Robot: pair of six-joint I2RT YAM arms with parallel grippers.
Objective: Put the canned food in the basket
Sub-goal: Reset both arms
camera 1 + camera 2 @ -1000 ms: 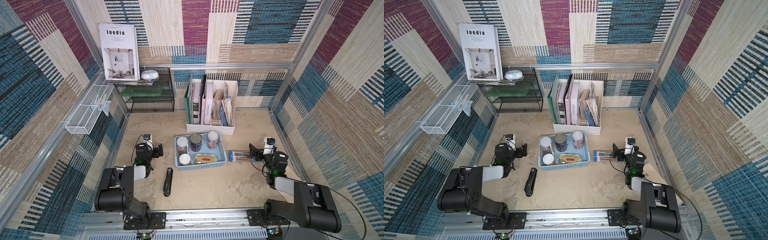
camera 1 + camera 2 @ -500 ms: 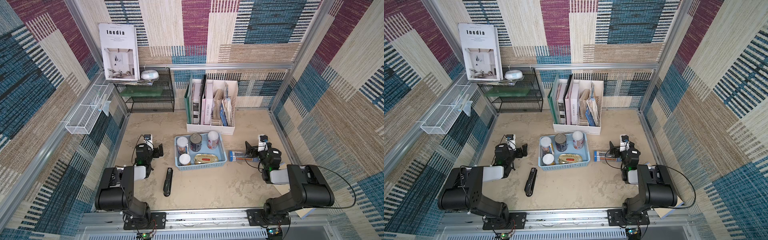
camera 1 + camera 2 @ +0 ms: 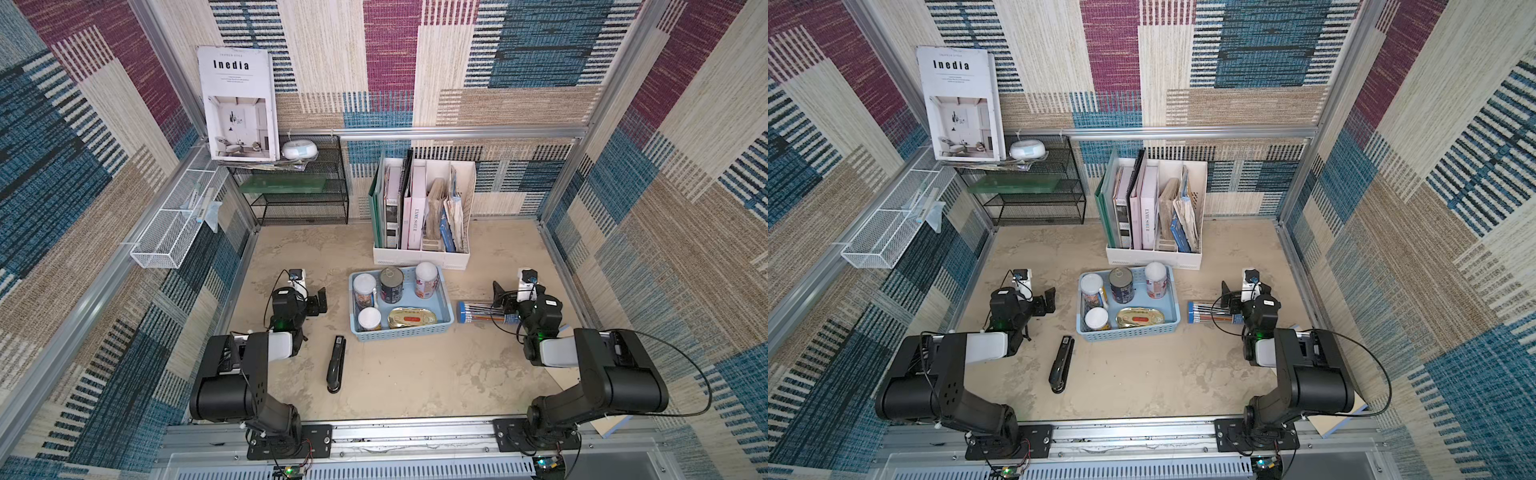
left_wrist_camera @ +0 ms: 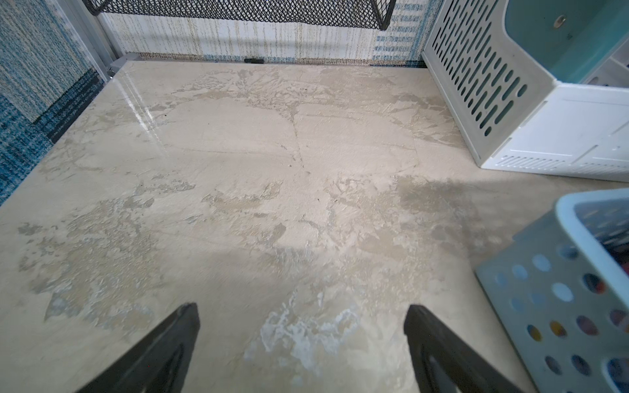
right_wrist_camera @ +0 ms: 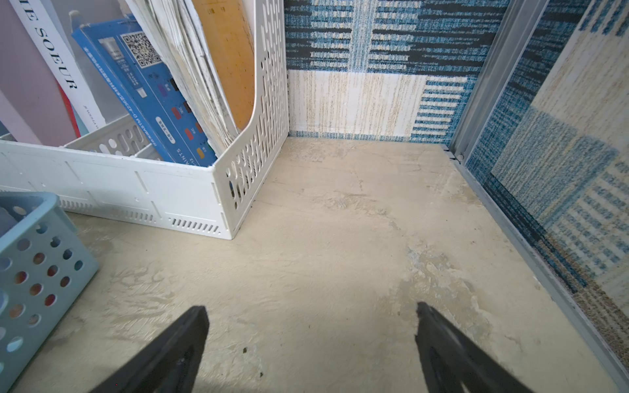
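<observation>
The left hand (image 4: 301,308) is hovering over bare table (image 4: 238,153), spread wide apart and gripping nothing. The right hand (image 5: 311,308) is doing the same. Between the two hands the blue basket (image 3: 401,332) is sitting, holding all the canned food (image 3: 391,284), gold oval tin (image 3: 412,318) included. A clear tube (image 3: 478,312) is lying just beside the right hand.
</observation>
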